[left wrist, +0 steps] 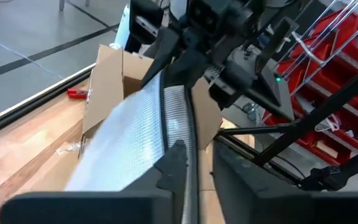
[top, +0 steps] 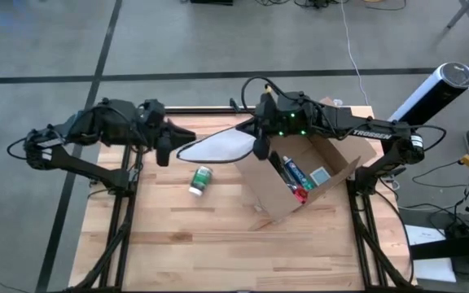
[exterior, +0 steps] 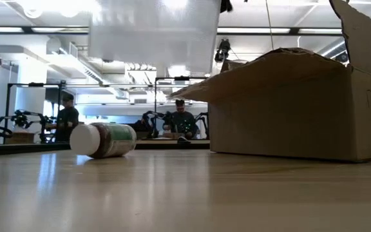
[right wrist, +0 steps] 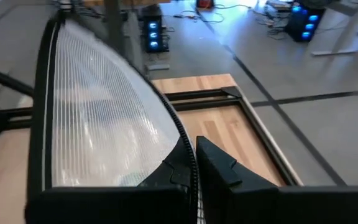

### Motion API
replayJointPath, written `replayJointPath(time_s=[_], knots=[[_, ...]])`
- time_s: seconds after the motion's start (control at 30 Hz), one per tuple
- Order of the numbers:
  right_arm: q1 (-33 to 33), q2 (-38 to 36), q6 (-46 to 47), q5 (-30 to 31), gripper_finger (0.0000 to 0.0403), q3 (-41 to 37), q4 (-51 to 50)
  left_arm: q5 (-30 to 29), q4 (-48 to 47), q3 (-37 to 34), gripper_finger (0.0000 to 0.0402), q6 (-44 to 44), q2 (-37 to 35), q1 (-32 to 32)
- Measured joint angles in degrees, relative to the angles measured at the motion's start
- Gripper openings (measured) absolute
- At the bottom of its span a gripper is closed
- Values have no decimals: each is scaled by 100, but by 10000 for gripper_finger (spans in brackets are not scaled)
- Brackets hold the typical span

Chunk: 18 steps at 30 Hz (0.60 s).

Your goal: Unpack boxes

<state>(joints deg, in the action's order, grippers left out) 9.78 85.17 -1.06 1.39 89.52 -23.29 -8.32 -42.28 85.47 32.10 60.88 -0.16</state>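
Observation:
A translucent white zip pouch (top: 214, 146) hangs in the air over the middle of the table, between my two grippers. My right gripper (right wrist: 191, 142) is shut on the end nearer the open brown cardboard box (top: 300, 203). At the pouch's other end my left gripper (left wrist: 199, 149) is open. Its fingers stand a little apart on either side of the black zip edge (left wrist: 190, 118). The box rests on its base at the table's right, flaps up, with several small items (top: 295, 175) inside. A white-capped bottle (top: 200, 180) lies on its side on the table below the pouch. My left gripper has the pouch's zip edge running close along one finger (left wrist: 174, 163), with a narrow gap to the other. I cannot tell whether it touches. My right gripper pinches the black zip edge (right wrist: 180, 132) at the pouch's box-side end between its two fingers. It comes nearly level from the table's right. The pouch is lifted clear and spreads out toward the left arm.
A small scrap of clear plastic (top: 257, 209) lies on the wood near the box's front corner. The bottle (exterior: 105, 140) lies left of the box (exterior: 288, 109). People sit at desks in the room beyond the table's far edge.

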Motion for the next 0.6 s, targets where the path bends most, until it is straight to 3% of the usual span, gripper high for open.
replayJointPath(time_s=[0.3, 0.47, 0.6], knots=[[39, 13, 12, 1224, 0, 0, 11, 162, -437, 1, 171, 268, -111, -108], [145, 17, 109, 1470, 0, 0, 20, 289, -1319, 0, 197, 780, 188, -229], [208, 88, 108, 1526, 0, 4, 5, 312, -1506, 0, 206, 1073, 453, -315]])
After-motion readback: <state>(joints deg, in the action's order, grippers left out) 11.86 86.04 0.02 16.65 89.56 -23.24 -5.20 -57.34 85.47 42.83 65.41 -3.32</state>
